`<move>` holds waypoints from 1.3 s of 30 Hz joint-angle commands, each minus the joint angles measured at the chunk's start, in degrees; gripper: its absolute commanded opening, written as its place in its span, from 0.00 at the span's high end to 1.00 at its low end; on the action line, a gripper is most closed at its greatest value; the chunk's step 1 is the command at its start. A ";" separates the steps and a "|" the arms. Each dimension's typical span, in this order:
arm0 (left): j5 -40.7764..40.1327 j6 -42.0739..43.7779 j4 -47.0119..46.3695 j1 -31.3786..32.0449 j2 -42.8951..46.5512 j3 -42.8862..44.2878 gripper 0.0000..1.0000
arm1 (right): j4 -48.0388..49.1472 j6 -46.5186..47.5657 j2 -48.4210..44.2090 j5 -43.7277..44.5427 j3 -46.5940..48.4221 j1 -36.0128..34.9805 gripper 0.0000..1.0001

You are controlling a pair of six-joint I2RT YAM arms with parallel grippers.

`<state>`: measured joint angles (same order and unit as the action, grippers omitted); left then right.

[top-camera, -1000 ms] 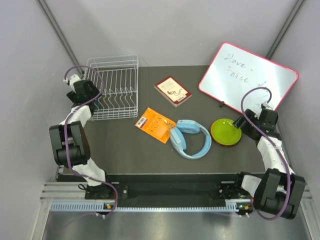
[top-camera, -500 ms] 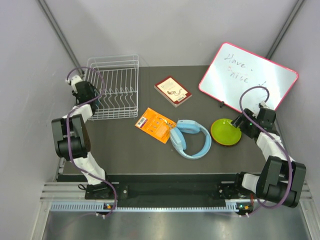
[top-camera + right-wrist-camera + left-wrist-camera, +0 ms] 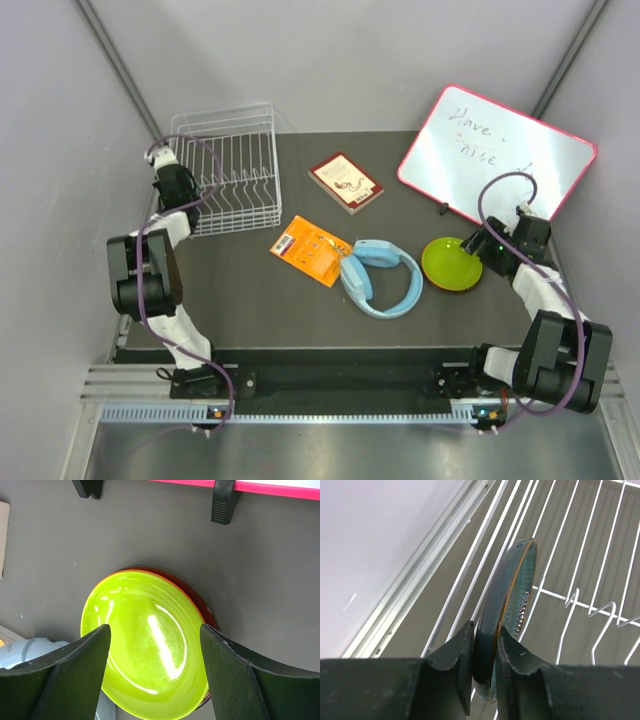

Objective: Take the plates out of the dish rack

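Note:
The white wire dish rack [image 3: 235, 165] stands at the back left of the table. In the left wrist view, a teal plate [image 3: 512, 585] with a brown rim stands on edge among the rack's wires [image 3: 554, 596]. My left gripper [image 3: 485, 630] is shut on this plate's rim, at the rack's left side [image 3: 183, 197]. On the right, a lime-green plate [image 3: 450, 262] lies on a red plate [image 3: 200, 605]. My right gripper [image 3: 155, 645] hangs open above the green plate [image 3: 145, 650], one finger to each side, touching nothing.
A pink-framed whiteboard [image 3: 497, 150] leans at the back right, close behind the right arm. A book [image 3: 345, 182], an orange packet [image 3: 311, 248] and blue headphones [image 3: 383, 276] lie mid-table, the headphones right beside the green plate. Grey walls close in on both sides.
My left gripper has closed on the teal plate's rim and shifted slightly right. The rack's outline has shifted a little with it. The right arm has barely moved.

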<state>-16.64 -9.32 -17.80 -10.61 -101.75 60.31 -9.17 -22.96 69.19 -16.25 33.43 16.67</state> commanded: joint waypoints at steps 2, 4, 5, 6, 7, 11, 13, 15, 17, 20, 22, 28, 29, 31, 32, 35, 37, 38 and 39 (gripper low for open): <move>-3.92 1.67 -7.50 2.26 1.64 -2.30 1.00 | 1.08 0.99 -1.34 -0.36 1.64 -0.05 0.28; -5.85 3.42 -9.00 2.96 2.96 -3.45 1.00 | 0.56 1.25 -1.69 -0.36 1.73 -0.05 0.27; -6.55 4.22 -9.53 4.01 3.49 -3.62 1.00 | 0.38 1.34 -1.86 -0.01 1.73 -0.05 0.27; -7.43 4.83 -9.62 4.54 3.93 -3.89 1.00 | 0.03 1.43 -2.30 0.08 1.81 -0.05 0.26; -9.18 6.14 -9.62 5.77 4.89 -3.98 1.00 | -0.15 1.51 -2.56 0.17 1.81 -0.05 0.26; -14.55 10.19 -10.41 9.11 8.76 -5.81 1.00 | -1.20 1.52 -4.06 0.43 1.90 -0.05 0.24; -17.00 12.04 -11.20 10.43 11.91 -6.70 1.00 | -2.07 1.60 -5.29 0.43 1.90 -0.05 0.22; -18.42 12.48 -11.03 12.35 14.29 -7.75 1.00 | -2.78 1.95 -6.86 0.61 1.81 -0.05 0.17; -19.82 12.84 -10.68 13.07 17.90 -8.63 1.00 | -3.92 2.22 -8.18 0.95 1.73 -0.05 0.13; -20.71 11.87 -7.87 13.16 22.20 -8.81 1.00 | -5.50 2.39 -11.35 1.39 1.64 -0.05 0.05; -20.54 10.82 -5.94 13.25 25.62 -8.98 1.00 | -6.56 2.48 -13.55 1.31 1.99 -0.05 0.02; -11.15 1.62 5.56 13.25 33.62 -6.97 1.00 | -9.29 1.61 -19.35 -2.90 2.34 -0.14 0.01; -7.65 0.11 9.76 13.25 34.42 -6.01 1.00 | -9.38 1.34 -20.05 -4.82 2.25 -0.23 0.01; 3.56 -5.76 12.78 13.25 36.53 -5.56 1.00 | -8.59 0.12 -22.51 -7.55 1.47 -0.67 0.01; 7.64 -7.80 15.05 13.25 37.24 -5.73 1.00 | -8.06 -0.33 -23.30 -10.53 1.29 -0.84 0.01; 20.75 -16.67 15.08 13.51 40.40 -9.31 1.00 | -5.52 -2.17 -26.20 -17.03 -0.20 -2.25 0.00; 26.72 -22.72 11.31 14.47 42.25 -12.40 1.00 | -3.85 -3.40 -28.31 -18.46 -0.91 -4.61 0.00; 30.58 -24.50 9.82 15.09 42.60 -14.94 1.00 | -2.79 -3.93 -28.84 -18.99 -1.08 -5.58 0.00; 31.49 -25.82 8.76 15.96 43.13 -16.01 1.00 | -1.83 -4.63 -29.72 -19.08 -1.35 -6.64 0.00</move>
<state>-2.50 -22.02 -3.14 3.16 -62.39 48.69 -16.93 -24.53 42.54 -28.82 33.08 13.74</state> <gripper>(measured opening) 0.227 0.993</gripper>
